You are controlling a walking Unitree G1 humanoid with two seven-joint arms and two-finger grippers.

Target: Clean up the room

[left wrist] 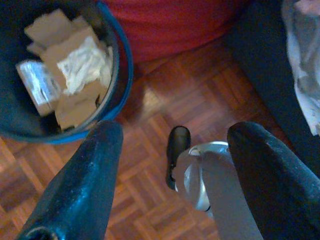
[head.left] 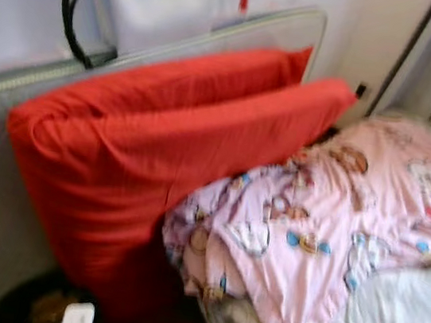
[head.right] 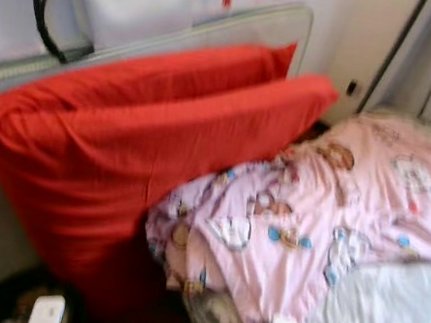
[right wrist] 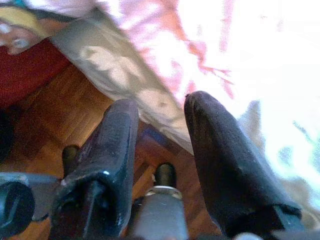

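A big folded red cushion leans against the wall beside a rumpled pink blanket (head.left: 336, 219), awaiting tidying, while the left gripper (left wrist: 170, 165) hangs wide open near a bin (left wrist: 122, 65) and the right gripper (right wrist: 160, 145) hangs narrowly parted by the bed.

I count one big folded red fabric cushion (head.left: 151, 160), one pink cartoon-print quilt (head.left: 336, 219), one white bag with black straps (head.left: 153, 4), and one dark round bin (left wrist: 120, 75) holding maybe four or five cardboard scraps (left wrist: 70, 65); blur makes that rough.
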